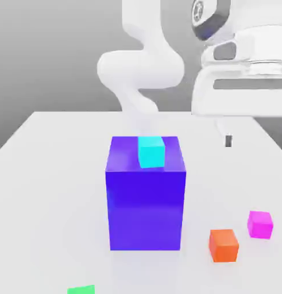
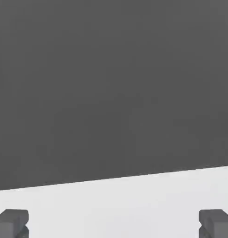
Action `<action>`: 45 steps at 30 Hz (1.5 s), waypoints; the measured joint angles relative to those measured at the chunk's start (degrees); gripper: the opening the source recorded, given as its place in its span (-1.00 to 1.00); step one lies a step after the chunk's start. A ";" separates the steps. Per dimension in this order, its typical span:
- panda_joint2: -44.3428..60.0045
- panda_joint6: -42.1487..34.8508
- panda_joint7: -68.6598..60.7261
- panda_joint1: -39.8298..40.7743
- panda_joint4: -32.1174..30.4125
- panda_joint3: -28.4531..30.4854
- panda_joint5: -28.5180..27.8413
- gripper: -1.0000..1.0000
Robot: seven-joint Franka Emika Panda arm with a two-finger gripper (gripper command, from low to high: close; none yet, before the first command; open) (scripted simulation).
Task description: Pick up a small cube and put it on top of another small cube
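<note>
The gripper [image 2: 114, 223] is held spread wide and empty above the white table [image 1: 45, 172]. From the exterior view's left, a blue-violet block [image 1: 146, 209] topped by a cyan cube [image 1: 151, 152] is seen, then an orange cube [image 1: 224, 245], and just beside it the small cube [image 1: 261, 224].

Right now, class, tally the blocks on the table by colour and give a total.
Blue-violet block: 1
Cyan cube, on top of it: 1
Orange cube: 1
Magenta-pink cube: 1
Green cube, cut by the frame edge: 1
Total: 5
</note>
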State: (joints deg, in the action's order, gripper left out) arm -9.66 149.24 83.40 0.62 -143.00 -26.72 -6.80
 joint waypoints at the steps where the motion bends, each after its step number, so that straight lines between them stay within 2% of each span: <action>1: 2.18 0.94 2.65 -0.39 -0.62 -1.07 -1.10 0.00; 3: 6.61 2.81 7.97 -2.03 -1.85 -3.16 -3.40 0.00; 9: 19.59 8.41 23.16 -9.22 -5.49 -3.73 -9.18 0.00; 15: 30.94 15.70 33.72 -18.65 -3.34 6.81 -20.83 0.00; 16: 32.48 16.84 34.99 -20.28 -2.90 8.78 -22.44 -1.00; 22: 33.25 17.53 35.65 -21.10 -2.68 9.76 -23.27 -1.00; 25: 30.05 15.33 32.82 -18.18 -3.64 6.06 -19.58 -1.00; 29: 22.80 10.52 25.87 -13.46 -5.68 -0.47 -10.40 -1.00; 30: 22.07 9.34 24.36 -11.85 -5.09 -0.28 -8.74 -1.00; 40: 23.89 0.15 13.53 7.41 7.18 12.67 -0.22 -1.00; 45: 28.24 -0.60 10.05 14.88 12.76 18.49 1.99 -1.00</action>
State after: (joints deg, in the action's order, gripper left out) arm 18.58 148.64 93.45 15.50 -130.24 -8.23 -4.81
